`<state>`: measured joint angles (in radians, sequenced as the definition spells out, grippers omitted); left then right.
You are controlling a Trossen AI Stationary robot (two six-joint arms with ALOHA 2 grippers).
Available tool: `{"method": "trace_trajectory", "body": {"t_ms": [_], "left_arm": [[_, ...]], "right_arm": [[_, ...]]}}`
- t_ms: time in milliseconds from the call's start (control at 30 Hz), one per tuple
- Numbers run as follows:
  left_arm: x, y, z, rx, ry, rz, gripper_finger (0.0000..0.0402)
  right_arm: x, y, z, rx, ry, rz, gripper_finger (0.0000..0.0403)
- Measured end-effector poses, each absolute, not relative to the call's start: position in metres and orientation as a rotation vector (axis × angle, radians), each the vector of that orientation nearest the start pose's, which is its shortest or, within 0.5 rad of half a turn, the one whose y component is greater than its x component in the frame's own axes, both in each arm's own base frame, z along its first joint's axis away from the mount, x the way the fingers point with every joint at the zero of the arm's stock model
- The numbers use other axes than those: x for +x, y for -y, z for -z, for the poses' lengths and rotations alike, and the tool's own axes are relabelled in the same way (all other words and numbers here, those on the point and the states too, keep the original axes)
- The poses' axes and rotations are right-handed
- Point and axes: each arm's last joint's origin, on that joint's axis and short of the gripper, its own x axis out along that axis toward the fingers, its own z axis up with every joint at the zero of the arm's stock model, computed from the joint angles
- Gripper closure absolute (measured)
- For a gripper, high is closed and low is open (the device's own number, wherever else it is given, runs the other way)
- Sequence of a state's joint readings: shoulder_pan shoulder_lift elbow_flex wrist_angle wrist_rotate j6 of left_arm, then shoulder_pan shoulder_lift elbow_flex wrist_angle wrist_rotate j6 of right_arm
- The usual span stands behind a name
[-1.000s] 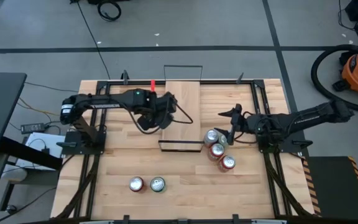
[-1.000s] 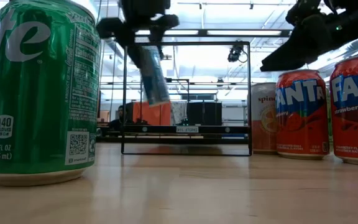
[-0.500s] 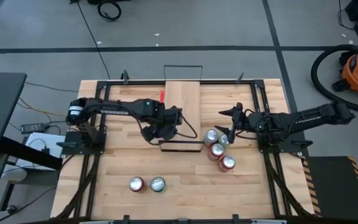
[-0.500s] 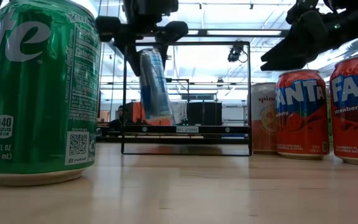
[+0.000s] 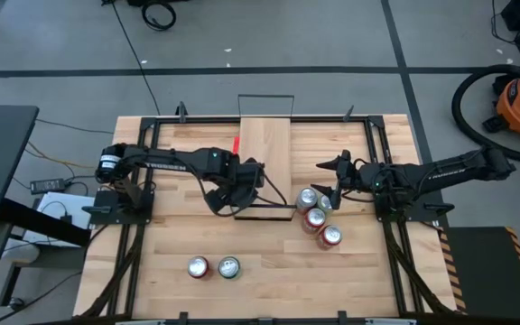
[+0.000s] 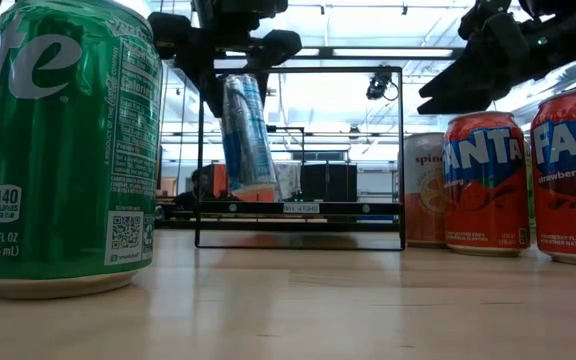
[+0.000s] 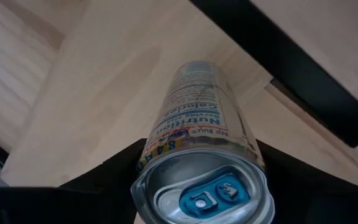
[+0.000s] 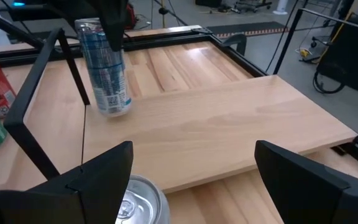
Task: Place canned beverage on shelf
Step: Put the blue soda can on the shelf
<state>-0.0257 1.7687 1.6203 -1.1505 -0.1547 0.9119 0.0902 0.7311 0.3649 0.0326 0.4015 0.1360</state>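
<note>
Canned beverage: a slim blue-and-silver can (image 6: 247,133), standing upright with a slight lean on the shelf, near the shelf's front wire rail and toward its left edge; the right wrist view shows its base down on the board (image 8: 105,67).
Shelf: a narrow light-wood board (image 5: 269,153) with thin black wire rails at its short ends, lying across the middle of the slatted wooden table (image 5: 170,235).
Left gripper: (image 5: 242,181) reaches over the front end of the shelf from the left; its dark fingers (image 7: 114,171) sit on either side of the slim can's upper part, opening around it. In the low view the fingers frame the can's top (image 6: 230,45).
Can top: seen from the left wrist view, a silver lid with a blue tab (image 7: 207,196), the printed side running down toward the board.
Right gripper: (image 5: 330,179) hangs just right of the shelf above the cluster of cans, its fingers (image 8: 95,171) spread apart and holding nothing.
Cans by the right arm: four cans (image 5: 315,218) close together, just right of the shelf's front corner; in the low view two red Fanta cans (image 6: 486,183) and a paler orange-printed one.
Front cans: a red-topped can (image 5: 198,267) and a green can (image 5: 229,267) side by side near the table's front edge; the green one fills the left of the low view.
</note>
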Motion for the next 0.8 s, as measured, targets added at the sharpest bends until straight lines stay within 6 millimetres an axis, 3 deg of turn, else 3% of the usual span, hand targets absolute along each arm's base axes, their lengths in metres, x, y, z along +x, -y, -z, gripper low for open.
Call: {"method": "trace_trajectory", "body": {"t_ms": [400, 800], "left_arm": [[0.348, 0.007, -0.281, 0.945, -1.248, 0.525, 0.0131], [0.351, 0.010, -0.279, 1.008, -1.250, 0.473, 0.0074]], "right_arm": [[0.163, -0.003, -0.218, 0.050, -0.299, 0.329, 0.0055], [0.163, -0.004, -0.218, 0.050, -0.299, 0.326, 0.0055]]}}
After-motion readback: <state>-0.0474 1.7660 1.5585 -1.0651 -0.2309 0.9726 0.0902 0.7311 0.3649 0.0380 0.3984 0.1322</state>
